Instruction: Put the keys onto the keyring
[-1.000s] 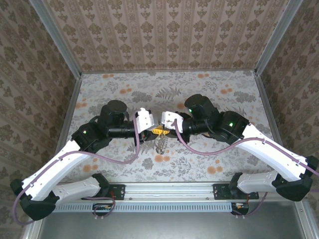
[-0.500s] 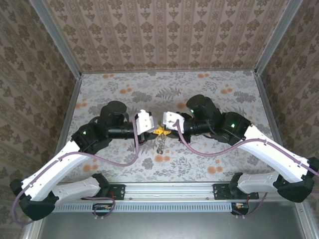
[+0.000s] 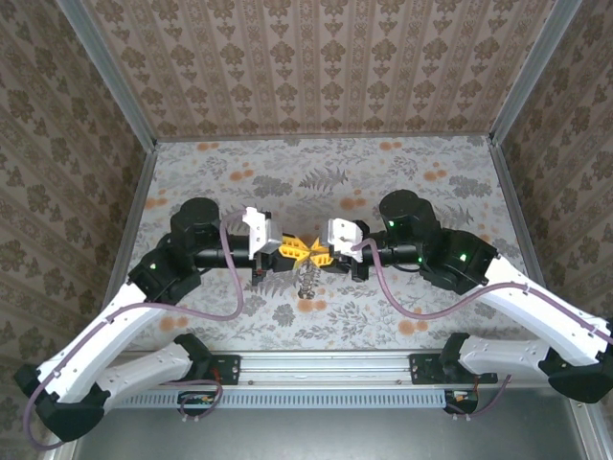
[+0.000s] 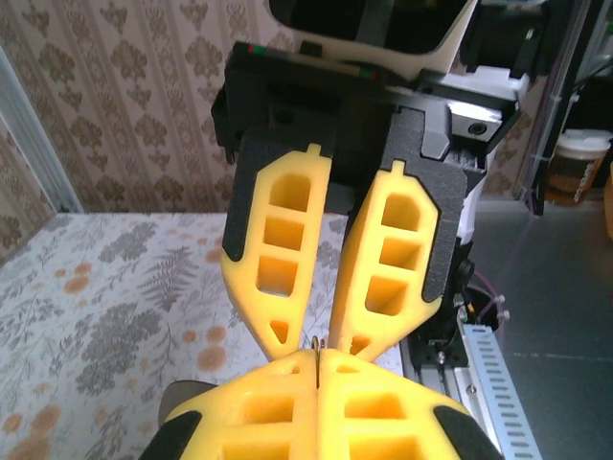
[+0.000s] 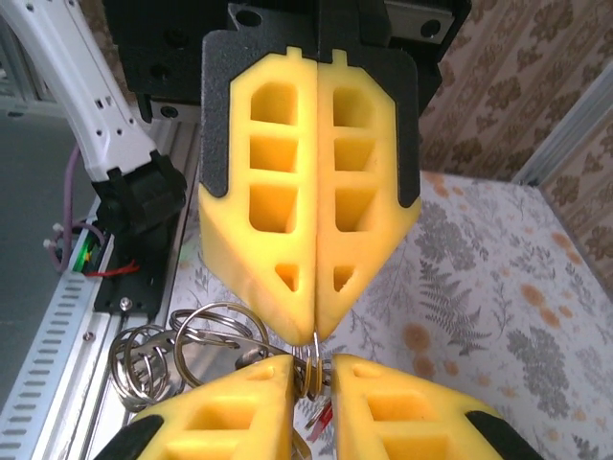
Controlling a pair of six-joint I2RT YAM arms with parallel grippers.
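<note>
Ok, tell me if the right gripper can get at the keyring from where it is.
Likely yes: the right gripper, open, straddles the keyring wire that the shut left gripper holds, tip to tip; nothing between.

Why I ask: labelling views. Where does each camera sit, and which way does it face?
Top external: above and behind the arm bases, looking down at the table; both arms, left hand and right hand tip to tip.
Left wrist: on the left arm, facing the right hand; own shut fingers at the bottom.
Right wrist: on the right arm, facing the left hand; own parted fingers at the bottom.
Shared: top and right wrist show the metal rings.
</note>
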